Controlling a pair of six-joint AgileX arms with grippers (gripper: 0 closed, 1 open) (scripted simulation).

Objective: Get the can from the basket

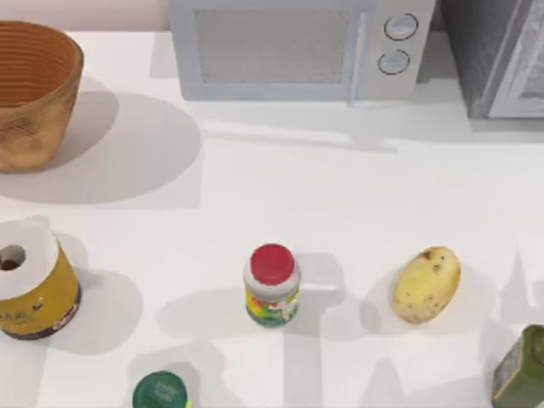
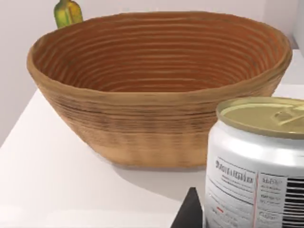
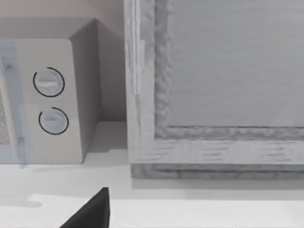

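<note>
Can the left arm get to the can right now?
Probably yes. In the left wrist view the can stands right by the camera, outside the basket, with a dark fingertip beside it and nothing between them. Whether it is already gripped I cannot tell.

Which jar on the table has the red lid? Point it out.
The middle jar, left of the potato; the bottom-edge jar has a green lid.
</note>
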